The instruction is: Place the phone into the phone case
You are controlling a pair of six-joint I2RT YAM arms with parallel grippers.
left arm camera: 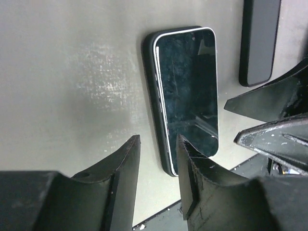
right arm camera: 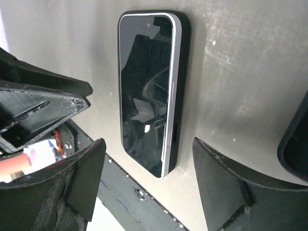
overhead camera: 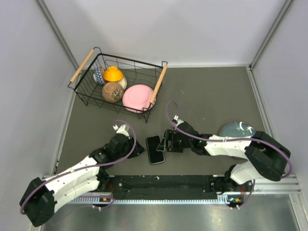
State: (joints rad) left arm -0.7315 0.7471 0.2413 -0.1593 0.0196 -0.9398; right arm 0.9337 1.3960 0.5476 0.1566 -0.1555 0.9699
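Observation:
The phone [overhead camera: 154, 149] lies screen up near the table's front edge, a dark screen with a white rim. It sits on the black phone case [left arm camera: 148, 96], whose wall shows along both long sides. The phone [left arm camera: 185, 91] is close ahead of my left gripper [left arm camera: 158, 144], which is slightly open and empty, its right finger over the phone's near corner. My right gripper [right arm camera: 149, 144] is wide open and empty, with the phone [right arm camera: 144, 91] and case [right arm camera: 181, 72] just ahead between its fingers. In the top view the left gripper [overhead camera: 139, 150] and right gripper [overhead camera: 166, 143] flank the phone.
A second black flat slab [left arm camera: 260, 43] with rounded corners lies beside the phone, under the right gripper; it also shows in the right wrist view [right arm camera: 294, 139]. A wire basket [overhead camera: 86, 98] with crockery and a pink plate [overhead camera: 138, 97] stands at the back left. A grey-blue bowl [overhead camera: 237, 130] sits right. The black front rail [overhead camera: 163, 185] is close.

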